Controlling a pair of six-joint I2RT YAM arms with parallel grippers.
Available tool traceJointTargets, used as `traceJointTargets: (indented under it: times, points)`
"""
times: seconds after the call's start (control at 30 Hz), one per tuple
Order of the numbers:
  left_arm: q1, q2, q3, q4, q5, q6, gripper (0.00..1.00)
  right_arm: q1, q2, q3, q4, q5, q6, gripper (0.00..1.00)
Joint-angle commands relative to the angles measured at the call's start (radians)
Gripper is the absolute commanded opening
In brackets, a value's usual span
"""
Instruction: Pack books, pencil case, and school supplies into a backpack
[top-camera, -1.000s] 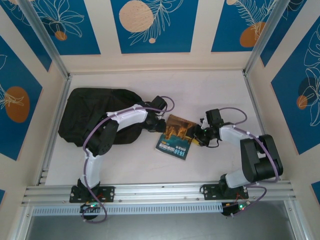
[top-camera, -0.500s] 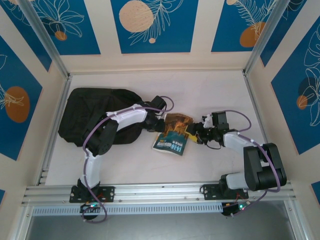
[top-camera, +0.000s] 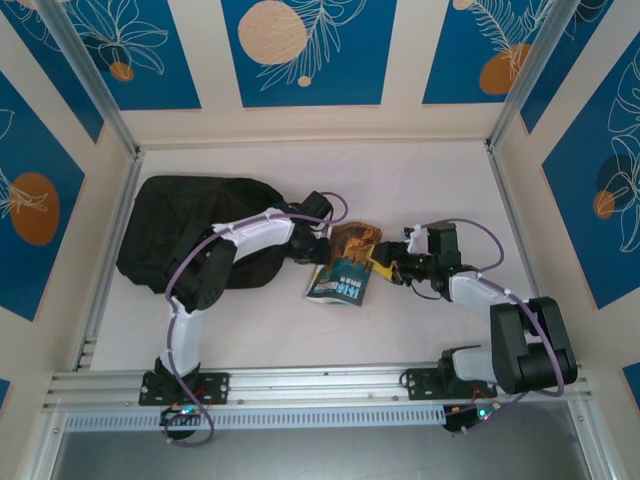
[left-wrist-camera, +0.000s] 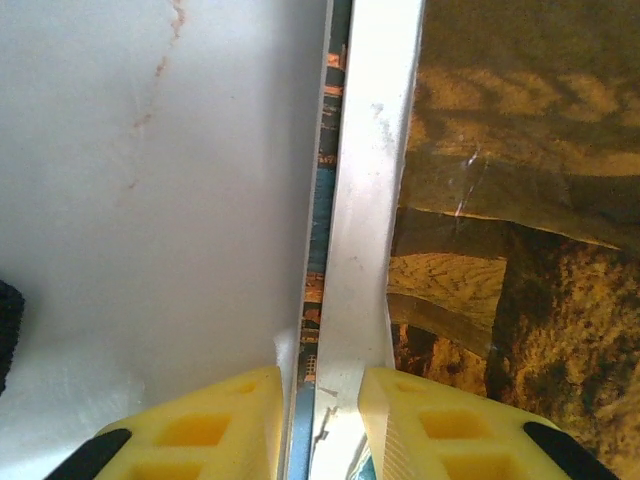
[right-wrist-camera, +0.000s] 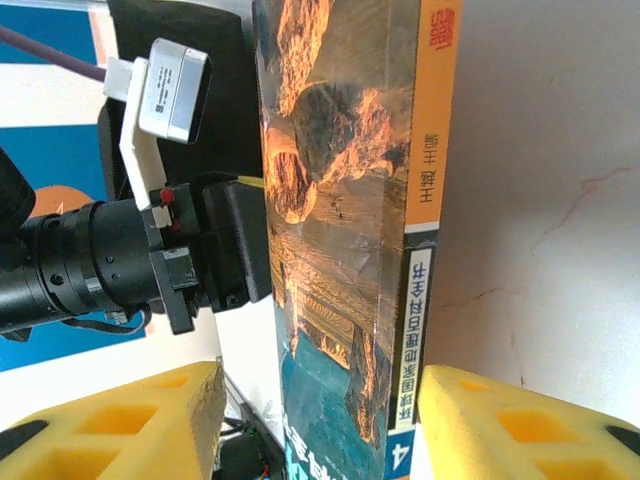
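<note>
A blue-and-orange book (top-camera: 345, 272) stands tilted up on its edge in the middle of the white table, just right of the black backpack (top-camera: 190, 235). My left gripper (top-camera: 325, 245) is shut on the book's far-left edge. In the left wrist view the yellow fingers (left-wrist-camera: 215, 410) press the white page edge (left-wrist-camera: 370, 200) between them. My right gripper (top-camera: 385, 265) is open around the book's spine end (right-wrist-camera: 340, 200). Its left finger (right-wrist-camera: 150, 420) stands clear of the cover and its right finger (right-wrist-camera: 500, 420) is beside the spine. The pencil case and school supplies are out of view.
The bare white table (top-camera: 440, 190) stretches behind and to the right of the book. Patterned walls close in three sides, with an aluminium rail (top-camera: 320, 385) along the near edge. The left arm's wrist camera (right-wrist-camera: 170, 90) sits close beside the book.
The right gripper has moved up, tipping the book further up onto its edge. Its jaws have widened. The left gripper has kept its grip in place.
</note>
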Motion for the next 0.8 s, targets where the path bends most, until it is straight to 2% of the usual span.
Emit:
traceJointTargets:
  times: [0.0, 0.17, 0.4, 0.5, 0.63, 0.77]
  points:
    - [-0.025, 0.031, -0.007, 0.018, 0.107, 0.024, 0.28, 0.027, 0.020, -0.014, 0.152, -0.127, 0.073, 0.56]
    - [-0.025, 0.025, -0.008, 0.028, 0.128, 0.021, 0.27, 0.065, 0.050, 0.006, 0.198, -0.146, 0.088, 0.57]
    - [-0.025, -0.002, -0.018, 0.019, 0.114, 0.013, 0.27, 0.070, 0.035, 0.044, -0.021, 0.021, -0.032, 0.53]
    - [-0.025, -0.018, -0.028, 0.008, 0.090, 0.008, 0.35, 0.057, 0.038, 0.044, -0.082, 0.062, -0.060, 0.48]
    - [-0.025, -0.040, -0.061, 0.023, 0.081, -0.015, 0.46, 0.045, 0.067, 0.020, -0.048, 0.048, -0.042, 0.48]
    - [-0.026, -0.051, -0.100, 0.052, 0.100, -0.043, 0.50, 0.044, 0.094, 0.028, -0.048, 0.038, -0.040, 0.50]
